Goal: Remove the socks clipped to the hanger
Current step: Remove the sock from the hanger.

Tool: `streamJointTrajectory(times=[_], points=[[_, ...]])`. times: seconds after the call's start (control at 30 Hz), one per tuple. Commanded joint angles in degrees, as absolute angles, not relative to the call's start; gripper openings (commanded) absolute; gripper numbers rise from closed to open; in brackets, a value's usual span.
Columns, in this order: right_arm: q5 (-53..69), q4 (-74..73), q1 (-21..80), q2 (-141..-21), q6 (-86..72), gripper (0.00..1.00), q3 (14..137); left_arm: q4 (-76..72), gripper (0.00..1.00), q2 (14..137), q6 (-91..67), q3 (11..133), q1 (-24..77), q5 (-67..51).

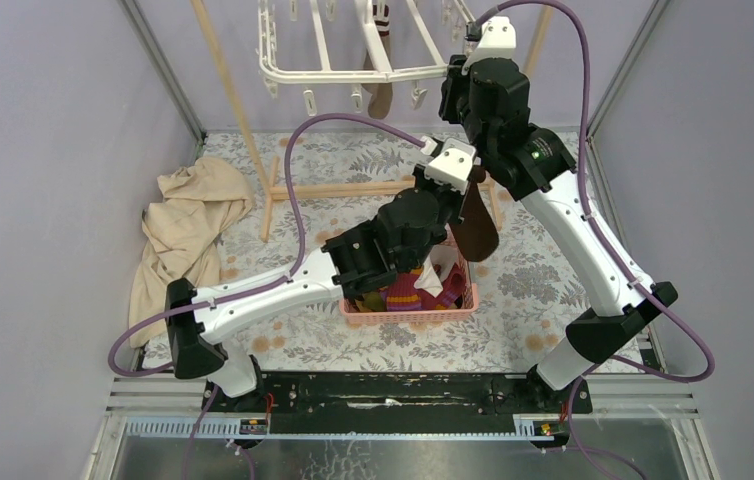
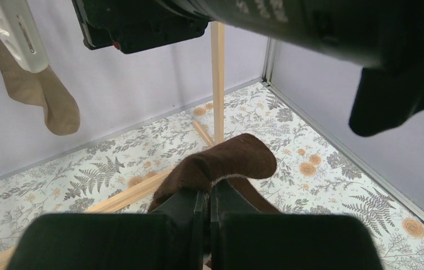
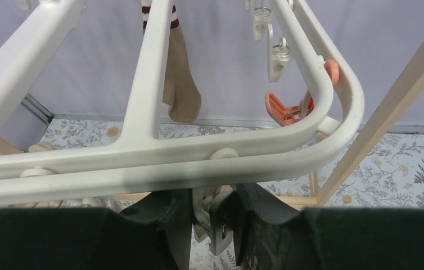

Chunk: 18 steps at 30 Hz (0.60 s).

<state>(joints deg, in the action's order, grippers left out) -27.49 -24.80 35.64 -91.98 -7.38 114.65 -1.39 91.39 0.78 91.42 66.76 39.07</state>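
basket holds several socks; left tool clamps brown sock; tan sock not yet off hanger; right tool straddles clip, grip unclear.

**Lilac Enclosure Over a Floral Tabletop**

Plain lilac walls are seen on three sides, joined at the back corners by aluminium posts. The table surface is covered with a pale sheet printed in grey ferns and orange flowers. A light wooden pole frame is stood toward the back wall, and a beige cloth is heaped against the left wall. Soft, even light is cast throughout.
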Motion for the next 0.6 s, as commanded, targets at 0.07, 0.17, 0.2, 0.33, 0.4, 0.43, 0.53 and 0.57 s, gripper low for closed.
streamJointTrajectory(times=[0.07,0.17,0.2,0.33,0.4,0.43,0.53,0.57], points=[[-27.4,-21.8,36.1,-89.7,-8.1,0.11,114.3,-1.8,0.00,87.6,0.1,89.6,67.1,40.6],[-26.6,-22.3,36.1,-89.7,-8.6,0.41,114.2,-1.0,0.00,87.0,-1.3,89.1,67.1,40.7],[-26.2,-22.4,36.1,-89.5,-8.8,0.48,113.9,-0.8,0.00,86.7,-1.8,88.8,67.1,40.8],[-25.3,-21.7,36.1,-88.0,-9.6,0.67,111.1,-0.2,0.00,85.4,-3.3,86.7,67.1,40.9],[-24.7,-21.7,36.1,-87.4,-10.0,0.75,109.8,1.1,0.00,84.7,-4.4,85.2,67.2,40.9],[-24.3,-21.8,36.1,-87.1,-10.4,0.78,109.3,1.5,0.00,84.3,-4.9,84.7,67.1,40.8],[-22.6,-22.7,36.2,-85.8,-11.6,0.85,107.1,2.7,0.00,83.2,-6.5,83.0,67.1,40.3],[-21.7,-23.1,36.1,-85.2,-12.0,0.89,106.1,3.0,0.00,83.0,-6.9,82.4,67.1,40.2]])
